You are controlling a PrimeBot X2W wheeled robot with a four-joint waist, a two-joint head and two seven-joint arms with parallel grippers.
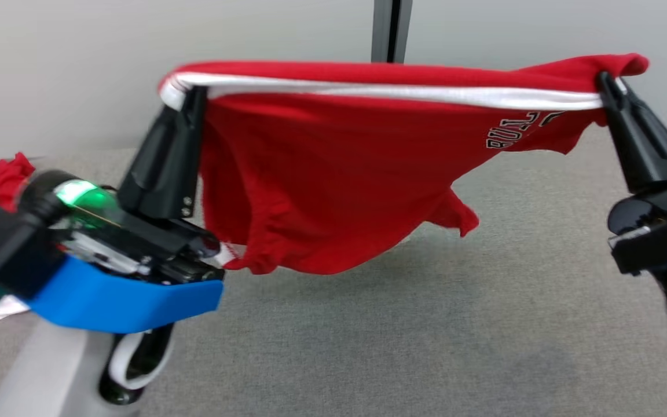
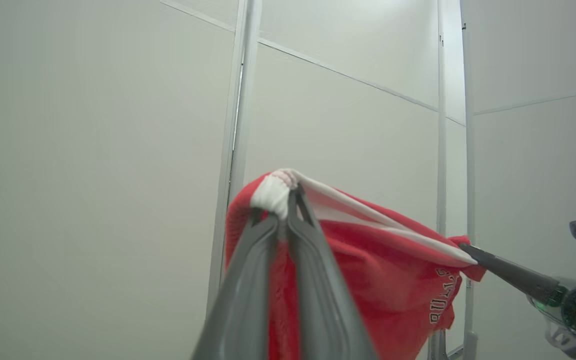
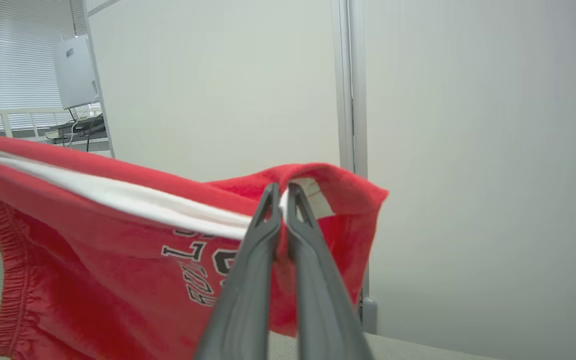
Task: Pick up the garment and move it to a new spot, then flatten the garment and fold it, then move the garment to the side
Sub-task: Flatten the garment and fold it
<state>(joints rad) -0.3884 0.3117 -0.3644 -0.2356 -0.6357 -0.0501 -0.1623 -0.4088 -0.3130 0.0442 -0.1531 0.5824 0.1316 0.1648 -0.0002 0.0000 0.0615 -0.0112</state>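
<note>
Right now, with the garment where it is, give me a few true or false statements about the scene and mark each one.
1. The red garment is stretched between the left jaws and the right jaws. True.
2. The left jaws stand open and empty. False: they are shut on the garment's white-banded edge.
3. The lettering on the garment sits nearer the right jaws. True.
4. The garment lies flat on the grey surface. False: it is held up by its top edge and hangs bunched over that surface.
</note>
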